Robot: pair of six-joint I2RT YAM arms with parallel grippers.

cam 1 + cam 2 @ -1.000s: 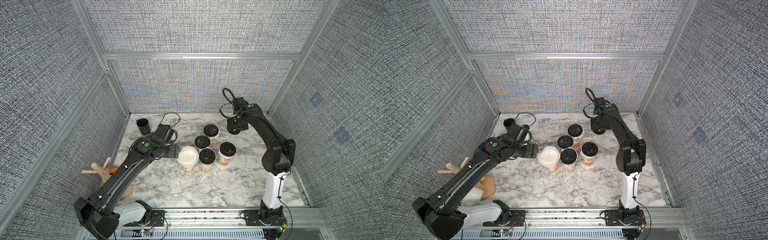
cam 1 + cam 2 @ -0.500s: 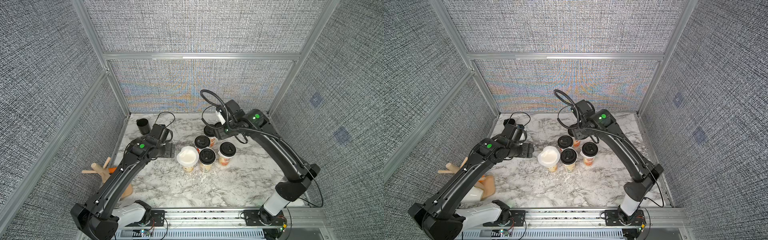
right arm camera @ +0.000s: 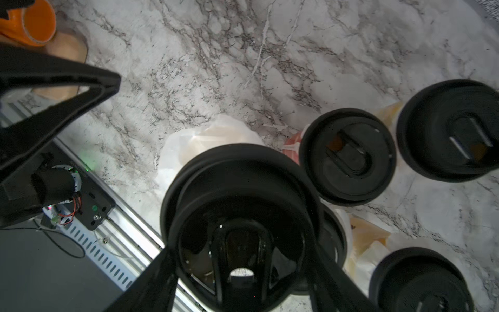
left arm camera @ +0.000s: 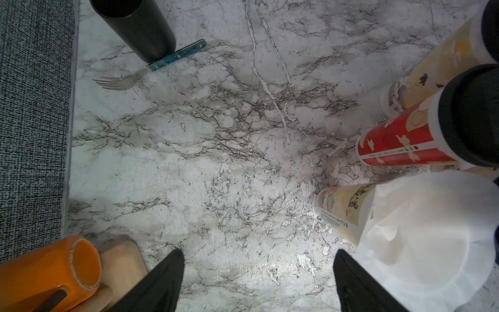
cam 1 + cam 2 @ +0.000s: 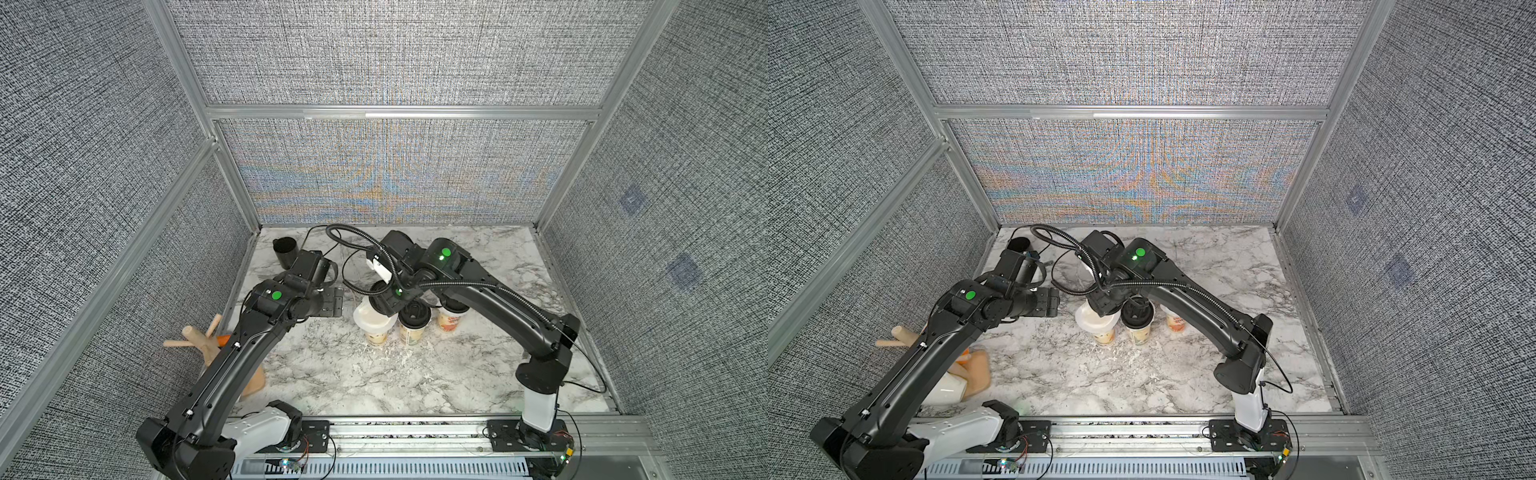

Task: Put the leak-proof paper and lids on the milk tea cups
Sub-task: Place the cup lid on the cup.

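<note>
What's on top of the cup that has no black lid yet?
A thin whitish paper sheet drapes over the mouth of the cup. The right gripper holds a black lid above it, hiding part of the sheet. Whatever is inside the cup is covered.

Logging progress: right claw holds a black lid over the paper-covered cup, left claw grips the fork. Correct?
No. Left wrist view: the left claw is open, empty; the fork lies by the black mug. The right claw does hold the black lid over the paper-covered cup.
</note>
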